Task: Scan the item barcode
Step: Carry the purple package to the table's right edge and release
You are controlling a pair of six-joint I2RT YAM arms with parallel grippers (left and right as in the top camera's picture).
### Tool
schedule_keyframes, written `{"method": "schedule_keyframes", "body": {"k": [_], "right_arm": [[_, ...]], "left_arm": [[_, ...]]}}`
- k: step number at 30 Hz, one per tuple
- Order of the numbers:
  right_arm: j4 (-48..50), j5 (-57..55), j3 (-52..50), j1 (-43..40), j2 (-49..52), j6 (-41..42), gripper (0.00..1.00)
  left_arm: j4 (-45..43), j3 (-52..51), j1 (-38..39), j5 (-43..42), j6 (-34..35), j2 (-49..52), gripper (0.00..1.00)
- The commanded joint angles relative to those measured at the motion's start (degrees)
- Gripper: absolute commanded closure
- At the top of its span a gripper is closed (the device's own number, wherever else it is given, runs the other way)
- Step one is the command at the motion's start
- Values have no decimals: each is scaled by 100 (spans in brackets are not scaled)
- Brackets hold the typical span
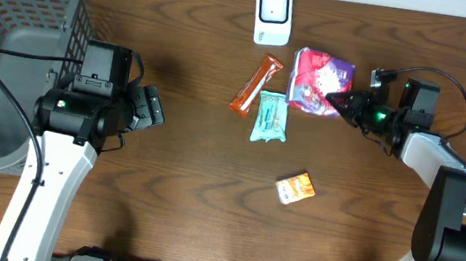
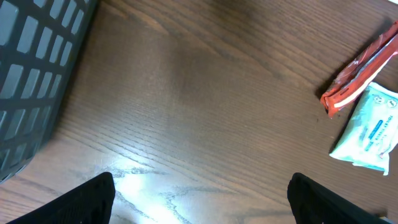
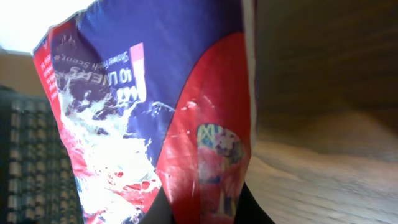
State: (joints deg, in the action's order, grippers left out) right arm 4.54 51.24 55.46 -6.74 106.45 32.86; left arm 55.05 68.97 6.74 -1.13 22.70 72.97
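One pouch [image 1: 318,79] within right claw [image 1: 344,101] grip.

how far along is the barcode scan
Done: the right tool is shut on the edge of the red and purple pouch. In hand: that grip, with the pouch not yet at the white scanner. To do: bringing the pouch there and showing its barcode. The left tool is open and empty.
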Motion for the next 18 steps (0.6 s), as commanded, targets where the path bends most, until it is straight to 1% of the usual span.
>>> {"method": "schedule_keyframes", "body": {"k": [1, 4, 8, 11, 12, 13, 14, 15, 18], "right_arm": [[542, 223, 221, 157, -114, 1453, 99], [1121, -411, 243, 531, -114, 2033, 99], [1202, -1591, 463, 1172, -114, 2380, 99], [1176, -2573, 813, 1613, -114, 2271, 98], [1088, -3056, 988, 1775, -111, 2168, 99], [935, -3438, 1141, 1882, -111, 2098, 98], [551, -4122, 1436, 2041, -111, 2004, 99], [315, -4485, 1637, 2133, -103, 1971, 99], [133, -4955, 2229, 2334, 63, 1672, 99]], "left_arm": [[-7, -28, -31, 74, 9, -26, 11], [-4, -28, -31, 74, 9, -26, 11], [-4, -28, -31, 74, 9, -26, 11], [-4, -28, -31, 74, 9, -26, 11], [-4, -28, -31, 74, 9, -26, 11], [-4, -28, -31, 72, 9, -26, 11], [-4, -28, -31, 72, 9, -26, 11], [-4, -28, -31, 74, 9, -26, 11], [-4, -28, -31, 74, 9, -26, 11]]}}
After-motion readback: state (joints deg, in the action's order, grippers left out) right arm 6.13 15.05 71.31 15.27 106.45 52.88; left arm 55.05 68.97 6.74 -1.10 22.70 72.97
